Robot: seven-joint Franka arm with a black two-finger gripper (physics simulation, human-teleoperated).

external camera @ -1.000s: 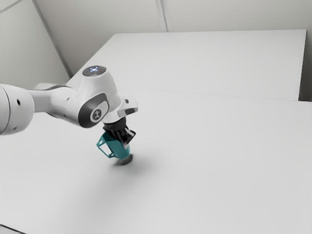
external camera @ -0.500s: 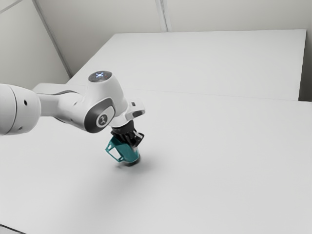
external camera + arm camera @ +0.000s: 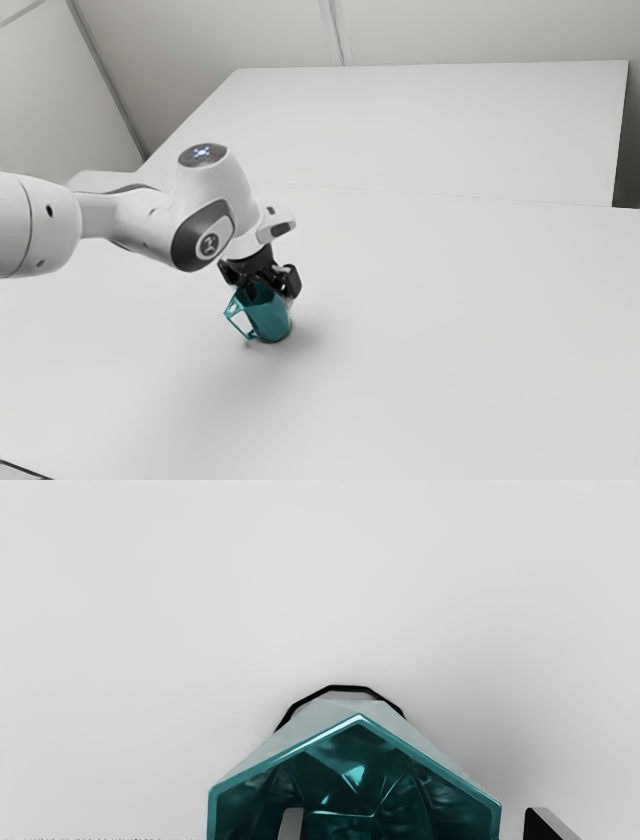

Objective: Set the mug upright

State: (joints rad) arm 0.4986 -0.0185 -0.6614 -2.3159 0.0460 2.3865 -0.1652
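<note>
Table [image 3: 450, 300] spreads wide around the mug [image 3: 269, 318] (rim [image 3: 430, 761] between open fingers [image 3: 291, 825]).

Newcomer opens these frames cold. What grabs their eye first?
The teal mug, the one vivid color, below the hand on the pale table. Then the bulky white arm coming in from the exterior view's left. In the wrist view, the oddity is the open gripper straddling the mug's wall, one finger inside the mouth, one outside.
</note>
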